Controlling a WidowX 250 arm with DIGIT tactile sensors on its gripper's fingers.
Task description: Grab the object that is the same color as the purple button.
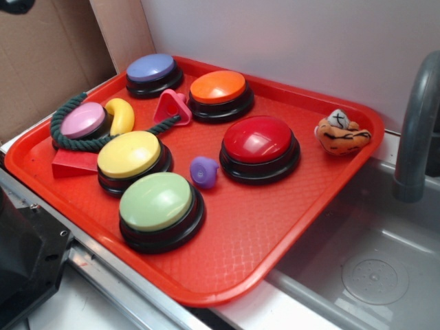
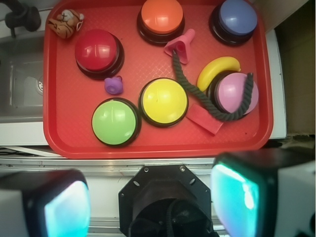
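The end effector (image 2: 150, 197) appears only in the wrist view, at the bottom edge, its two blurred fingers (image 2: 236, 195) spread wide apart with nothing between them, held above the near rim of a red tray (image 2: 64, 133) and touching none of the items on it. Just beyond the fingers on the tray sit a green button (image 2: 115, 121) and a yellow button (image 2: 163, 101), side by side. The object (image 2: 113, 85), a small purple rounded toy, lies on the bare tray floor between the green button, the yellow button and a red button (image 2: 98, 52), close to the red one; whether it touches it cannot be told. Farther out, an orange button (image 2: 161, 18) and the purple button (image 2: 235, 19) stand along the far edge of the tray, well apart from the object. A pink triangular piece (image 2: 180, 45) rests between them. To one side, a dark green rope (image 2: 212, 108) loops around a smaller pink button (image 2: 234, 93), with a yellow banana toy (image 2: 217, 69) just beside it and a red wedge (image 2: 205, 119) at the rope's edge. A striped tiger toy (image 2: 65, 22) lies in the far corner. The tray rests on the counter (image 1: 275, 313), partly over a grey sink (image 1: 371, 261).
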